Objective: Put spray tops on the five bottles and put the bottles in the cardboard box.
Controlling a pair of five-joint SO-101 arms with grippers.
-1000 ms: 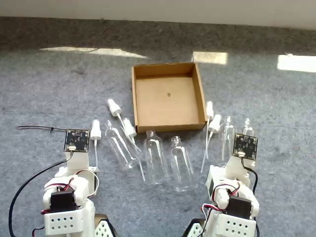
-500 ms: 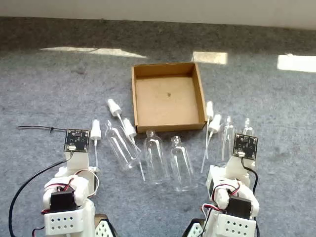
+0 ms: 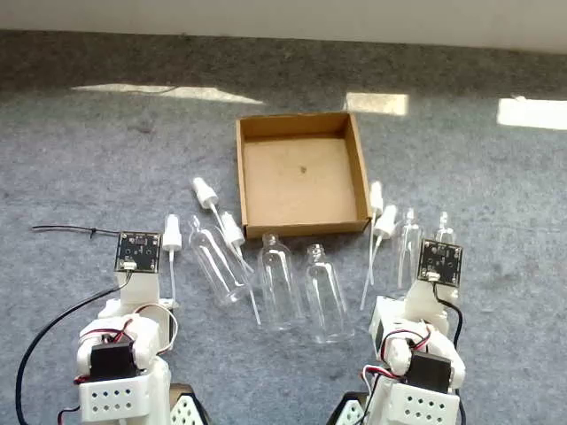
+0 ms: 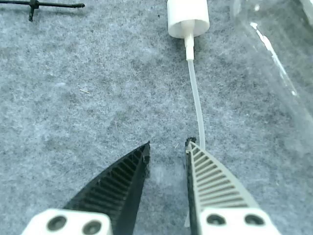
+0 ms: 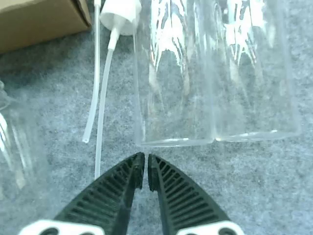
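— Trouble, if it comes, starts where for the left claw (image 4: pixel 167 147)?

— Right at its tips. Its fingers stand apart with nothing between them. The thin tube (image 4: pixel 196 103) of a spray top (image 4: pixel 188 17) ends just beside the pale finger. My guess is that a pinch on that tube would bend it or flick the whole top aside. The white cap, farther ahead, looks the firmer hold.

— And the right claw (image 5: pixel 145 157)?

— Its fingers are pressed together and empty. They point at the left edge of the left one of two bottles whose flat bottoms lie just ahead of it. Driven forward like that, it would likely shove them. They are round and lie on their sides, so they could roll, perhaps into the second spray top (image 5: pixel 120 11) beside them.

— Which way does everything point?

— The left claw's spray top runs lengthwise straight away from the claw, with the tube end near and the cap far. The two bottles lie the same way for the right claw, bottoms near and necks far. Three more lie between the arms, necks away from the claws. Farthest out sits the cardboard box (image 3: pixel 243 177), open side up, and all five bottles lie outside it. None wears a top yet.
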